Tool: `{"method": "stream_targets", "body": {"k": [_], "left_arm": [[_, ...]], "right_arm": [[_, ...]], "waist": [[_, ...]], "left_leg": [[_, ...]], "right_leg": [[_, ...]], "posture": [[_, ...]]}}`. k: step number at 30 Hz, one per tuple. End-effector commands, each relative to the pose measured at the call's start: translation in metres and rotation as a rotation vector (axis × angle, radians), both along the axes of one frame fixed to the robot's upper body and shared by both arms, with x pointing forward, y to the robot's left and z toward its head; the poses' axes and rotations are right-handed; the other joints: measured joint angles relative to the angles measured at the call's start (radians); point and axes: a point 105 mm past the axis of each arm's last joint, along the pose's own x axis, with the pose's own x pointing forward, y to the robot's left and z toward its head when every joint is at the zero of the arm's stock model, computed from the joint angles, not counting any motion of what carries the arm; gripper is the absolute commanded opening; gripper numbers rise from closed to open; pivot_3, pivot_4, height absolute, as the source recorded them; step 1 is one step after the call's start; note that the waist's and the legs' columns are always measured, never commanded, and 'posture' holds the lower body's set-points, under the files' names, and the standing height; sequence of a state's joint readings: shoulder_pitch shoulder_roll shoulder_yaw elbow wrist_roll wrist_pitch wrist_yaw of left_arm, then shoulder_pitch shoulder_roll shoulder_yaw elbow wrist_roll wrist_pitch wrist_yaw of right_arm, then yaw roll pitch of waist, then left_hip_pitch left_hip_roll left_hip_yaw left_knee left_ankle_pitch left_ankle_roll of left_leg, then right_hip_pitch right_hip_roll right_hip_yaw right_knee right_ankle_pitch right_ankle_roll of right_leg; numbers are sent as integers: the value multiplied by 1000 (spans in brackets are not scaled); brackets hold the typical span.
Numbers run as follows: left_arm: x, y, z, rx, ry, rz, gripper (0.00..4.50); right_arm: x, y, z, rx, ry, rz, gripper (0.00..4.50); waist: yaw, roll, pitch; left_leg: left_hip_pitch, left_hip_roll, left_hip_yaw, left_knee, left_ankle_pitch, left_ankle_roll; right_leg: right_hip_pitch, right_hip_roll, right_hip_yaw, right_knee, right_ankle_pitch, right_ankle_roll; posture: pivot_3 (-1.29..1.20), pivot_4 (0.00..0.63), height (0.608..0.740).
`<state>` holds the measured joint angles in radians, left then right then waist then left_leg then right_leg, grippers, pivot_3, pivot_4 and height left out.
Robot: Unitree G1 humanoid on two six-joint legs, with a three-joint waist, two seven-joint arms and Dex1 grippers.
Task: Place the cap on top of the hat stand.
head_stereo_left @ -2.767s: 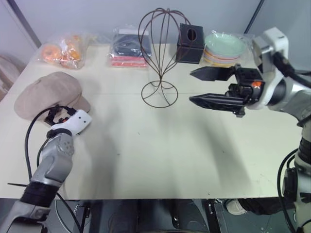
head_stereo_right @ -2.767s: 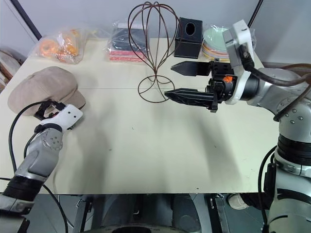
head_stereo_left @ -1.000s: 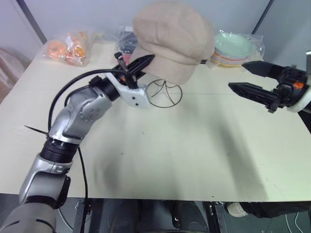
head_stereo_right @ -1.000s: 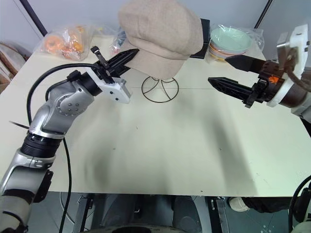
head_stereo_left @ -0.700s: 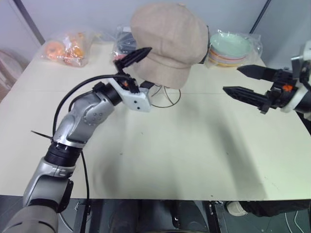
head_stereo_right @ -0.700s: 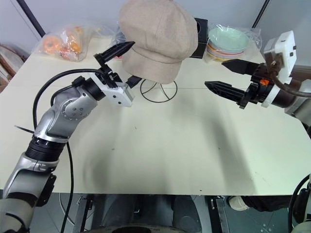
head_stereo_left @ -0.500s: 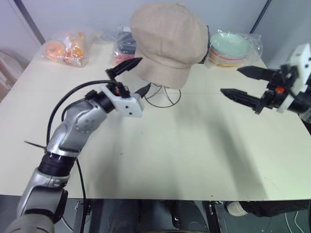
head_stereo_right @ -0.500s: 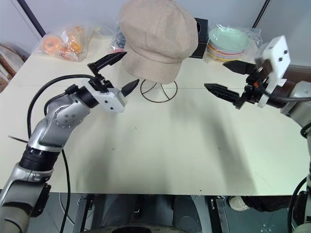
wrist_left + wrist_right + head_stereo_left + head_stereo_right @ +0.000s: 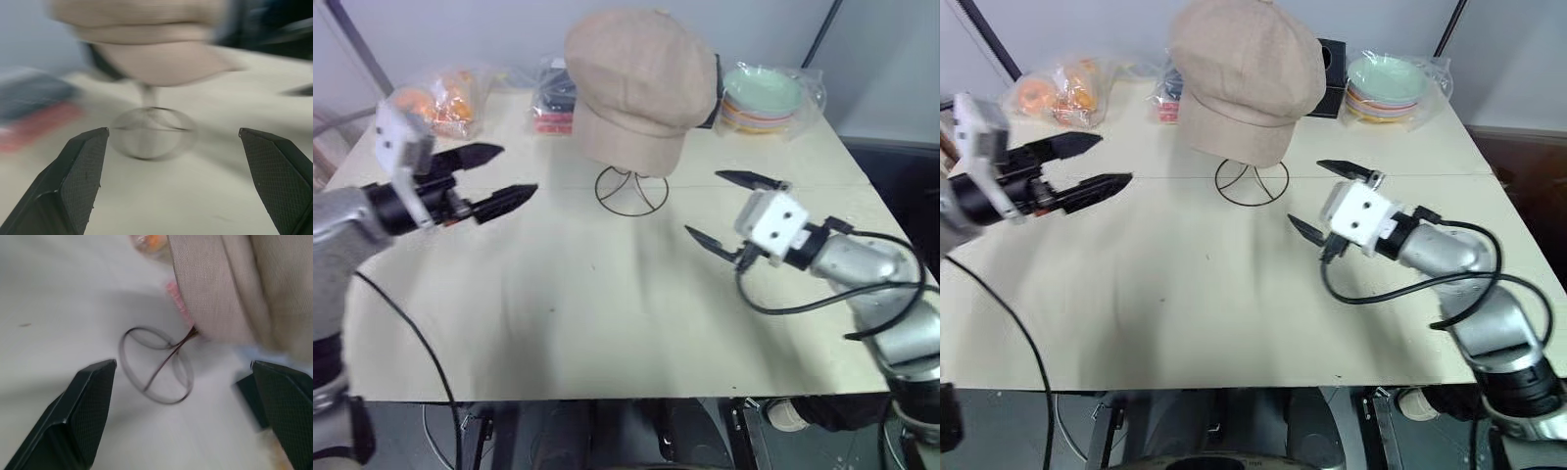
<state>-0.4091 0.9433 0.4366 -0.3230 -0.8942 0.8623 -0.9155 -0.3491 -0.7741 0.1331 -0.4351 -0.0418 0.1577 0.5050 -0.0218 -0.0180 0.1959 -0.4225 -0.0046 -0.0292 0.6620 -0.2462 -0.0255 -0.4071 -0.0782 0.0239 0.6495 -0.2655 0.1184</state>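
Left gripper [image 9: 492, 174] sits at mid-left of the left eye view, jaws spread wide with nothing between them, well apart from the cap [image 9: 641, 83]. Right gripper [image 9: 732, 211] at centre-right, also wide open and empty, fingers aimed toward the stand's base.

Cap is draped over the head of the hat stand [image 9: 631, 191], upper centre of frame; crown up, brim hanging on the near side, only the stem and ring base showing beneath it. It hangs a bit low toward the front, likely because soft fabric sags over a thin wire frame.

Neither gripper touches it, so it is carried by the stand alone; placement looks done.

Behind it, a black tissue box [image 9: 1332, 61] and stacked plates [image 9: 764, 96] at upper right, bagged items [image 9: 440, 98] at upper left, all clear of the table [image 9: 607, 313] area in front of the stand.
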Motion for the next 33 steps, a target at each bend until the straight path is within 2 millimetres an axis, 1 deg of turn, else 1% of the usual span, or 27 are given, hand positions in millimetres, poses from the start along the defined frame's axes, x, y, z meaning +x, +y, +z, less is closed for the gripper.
{"method": "stream_targets", "body": {"k": [1, 3, 6, 9, 11, 14, 15, 21, 24, 27, 30, 33], "left_arm": [[-9, 9, 18, -82, 8, 1, 4466], [-9, 12, 24, -124, 8, 14, 4466], [-8, 14, 30, -146, -12, 39, 4466], [-8, 13, 31, -145, -16, 46, 4466], [-7, 12, 31, -136, -21, 55, 4466], [-6, 13, 32, -134, -32, 76, 4500], [-6, 13, 33, -135, -34, 80, 4500], [-7, 15, 33, -136, -39, 90, 4500], [-5, 14, 31, -136, -41, 91, 4500], [-4, 14, 29, -136, -41, 89, 4500], [-2, 12, 28, -138, -44, 86, 4500], [-1, 11, 28, -139, -50, 82, 4500]], "right_arm": [[14, 22, 3, -77, -209, -15, 4500], [26, 33, 4, -106, -295, -30, 4500], [40, 48, 10, -74, -355, -36, 4500], [53, 61, 23, -67, -436, -53, 4500], [58, 67, 27, -66, -467, -54, 4500], [58, 67, 29, -60, -501, -46, 3706], [57, 67, 30, -60, -511, -45, 3208], [45, 64, 51, -97, -636, 31, 269], [40, 58, 64, -128, -667, 95, 269], [44, 51, 72, -113, -632, 139, 269], [52, 46, 69, -109, -567, 159, 269], [57, 49, 61, -91, -491, 182, 269]], "waist": [[1, 0, 0], [2, 0, 0], [4, 0, 0], [4, 0, 0], [3, 0, 0], [5, -1, 0], [4, 0, 0], [1, -1, 0], [1, 0, 0], [1, 0, 0], [0, 0, 0], [0, 0, 0]], "left_leg": [[1, 0, 0, 0, 0, 0], [1, 0, 0, 0, 1, -1], [1, 0, -1, 0, 1, -2], [1, 0, -1, 0, 1, -2], [1, 0, -1, 0, 1, -2], [1, -1, -1, -1, 1, -2], [1, -1, -1, -1, 1, -2], [1, -1, -1, -1, 1, -2], [1, -1, -1, -1, 1, -2], [1, -1, -1, -1, 1, -2], [2, 0, -1, -1, 1, -2], [2, 0, -1, -1, 1, -2]], "right_leg": [[0, 0, 0, 0, 0, 0], [1, 1, 0, 1, 0, -1], [1, 1, 0, 1, 0, -1], [1, 0, 0, 1, 0, -1], [1, 0, 0, 1, 0, -1], [1, 0, 0, 1, 0, -1], [1, 0, 0, 1, 0, -1], [1, 0, 1, 1, 0, -1], [1, 0, 1, 1, 0, -1], [1, 0, 1, 1, 0, -1], [2, 0, 1, 1, 0, -1], [2, 0, 1, 1, 0, -1]], "posture": [[0, 150, 740], [0, 150, 740], [0, 150, 740], [0, 150, 740], [0, 150, 740], [0, 150, 740], [0, 150, 740], [0, 150, 740], [0, 150, 740], [0, 150, 740], [0, 150, 740], [0, 150, 740]]}}
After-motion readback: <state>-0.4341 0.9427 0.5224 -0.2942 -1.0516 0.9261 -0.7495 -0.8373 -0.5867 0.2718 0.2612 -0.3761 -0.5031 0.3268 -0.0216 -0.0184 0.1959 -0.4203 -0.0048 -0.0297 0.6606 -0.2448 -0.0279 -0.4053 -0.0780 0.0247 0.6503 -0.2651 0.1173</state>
